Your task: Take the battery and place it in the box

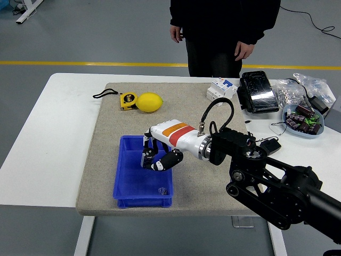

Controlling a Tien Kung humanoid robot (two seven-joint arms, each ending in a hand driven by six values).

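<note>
A white table (53, 138) is covered by a grey mat (213, 181). A blue box (128, 186) is placed on the mat's near left part. The right hand (157, 157) is held over the box with its fingers curled tight. The battery cannot be seen; whether it is held cannot be told. A lemon (149, 102) is set beside a yellow tape measure (128, 100) at the far left.

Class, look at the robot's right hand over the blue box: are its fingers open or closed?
Closed. The right hand has its fingers curled above the blue box; whether they enclose the battery cannot be told.
</note>
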